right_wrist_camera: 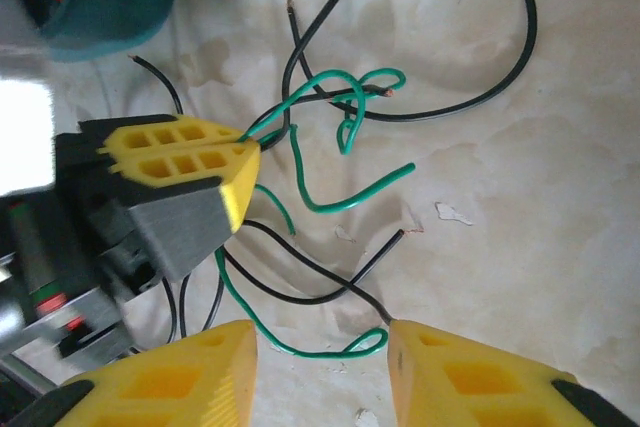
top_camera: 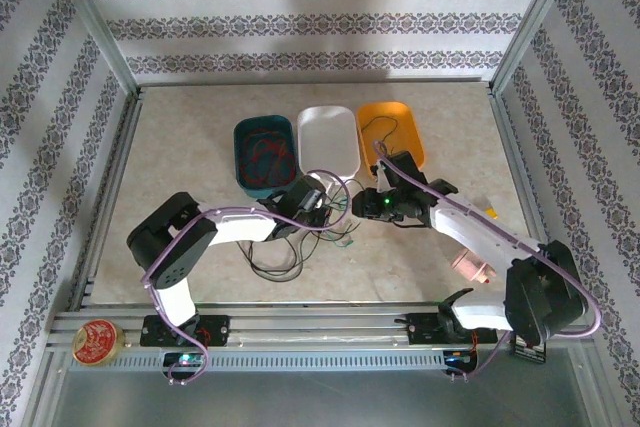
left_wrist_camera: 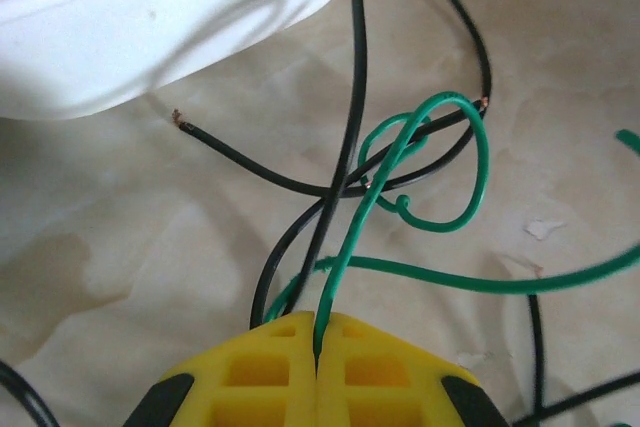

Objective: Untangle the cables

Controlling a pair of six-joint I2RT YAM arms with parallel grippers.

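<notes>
Trailing from the clamped left hand, green and black cables.

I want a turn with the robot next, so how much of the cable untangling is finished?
Partly. Red cables lie in the teal tray. The left hand pinches a green cable; the right hand hangs open nearby. The green one is looped with black cables on the table, so those are left to separate.

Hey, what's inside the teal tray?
Red cables lie tangled in the teal tray. The left arm covers its near corner, so anything there is hidden.
</notes>
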